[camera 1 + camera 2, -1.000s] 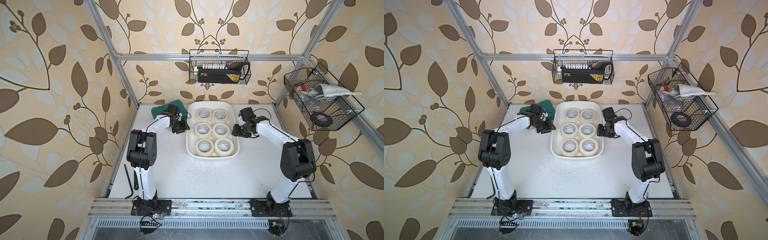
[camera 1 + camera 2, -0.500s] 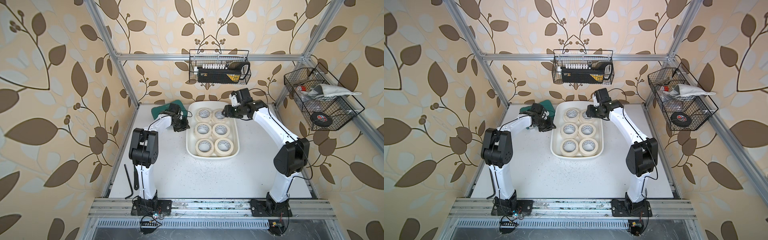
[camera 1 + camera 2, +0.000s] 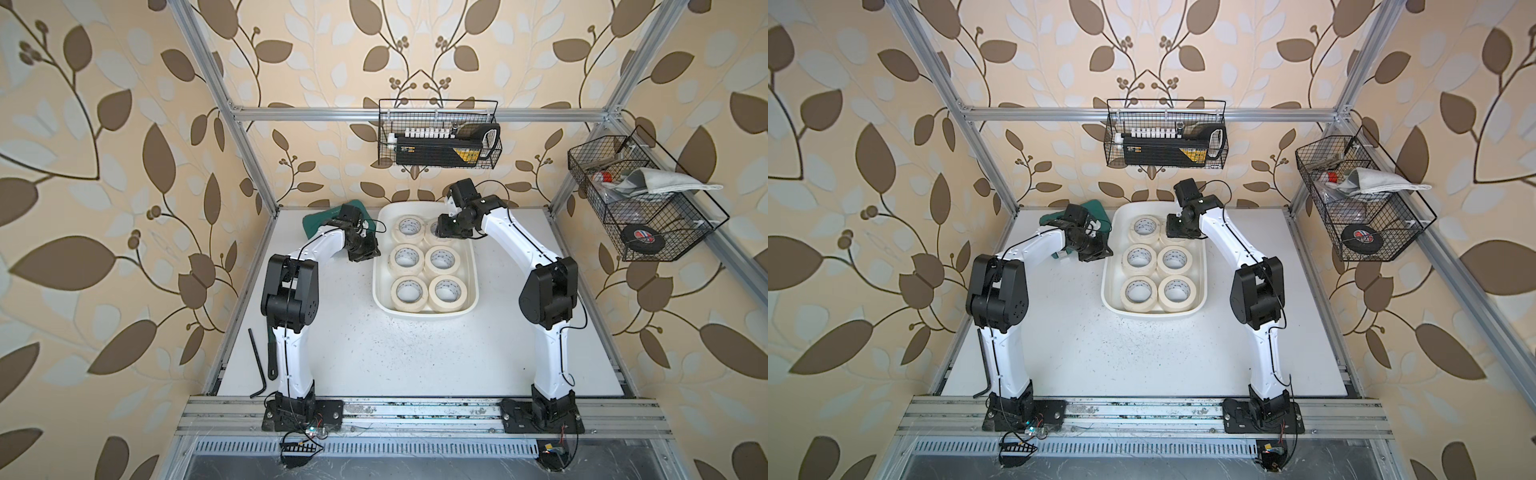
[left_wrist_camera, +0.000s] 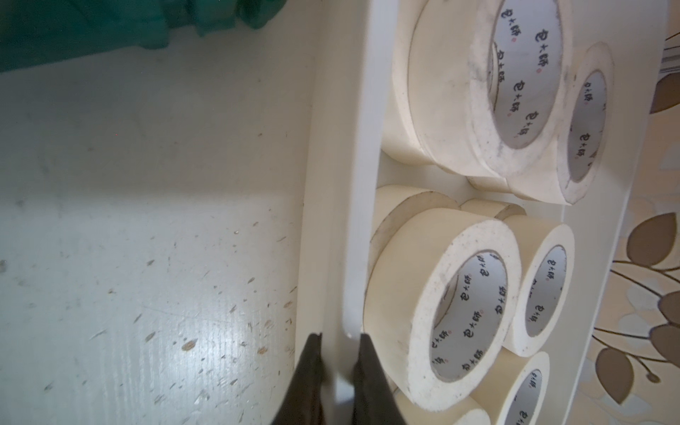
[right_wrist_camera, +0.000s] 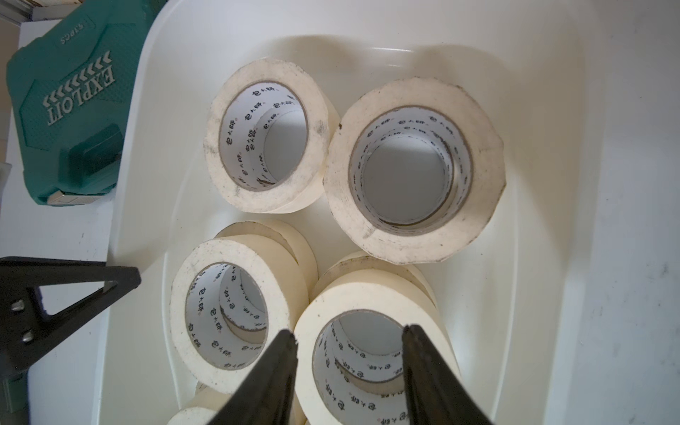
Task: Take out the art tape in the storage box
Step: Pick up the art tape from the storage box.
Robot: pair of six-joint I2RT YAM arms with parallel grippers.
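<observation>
The tape (image 3: 395, 292) lay in the box (image 3: 469, 270): cream rolls flat, cores up, in six stacks, two across and three deep. The wrist views showed further rolls beneath the top ones. The far pair of top rolls had grubby, speckled faces; the others looked cleaner.

The box sat on the white desk (image 3: 395, 357), toward its far edge, with its long side running away from the arm bases.

The left tool (image 4: 339, 336) was clenched on the box's left rim, one finger outside the wall and one inside, just beside the middle left stack.

The right tool (image 5: 349, 331) hung over the box's right column, released, its fingers (image 5: 270, 379) spread and nothing gripped between them. In its wrist view one finger stood at a top roll's outer edge and the other across that roll's core. Whether either touched the roll could not be told. In both top views this tool hid most of the far right stack.

A teal case (image 3: 318, 218) lay at the desk's far left corner, just beside the box and behind the left arm. A hex key (image 3: 257, 361) lay along the desk's left edge.

A wire basket (image 3: 384, 137) hung on the back rail, holding a long black item. A second basket (image 3: 673, 245) hung on the right, holding a black roll (image 3: 640, 237) and a grey cloth (image 3: 665, 183).
</observation>
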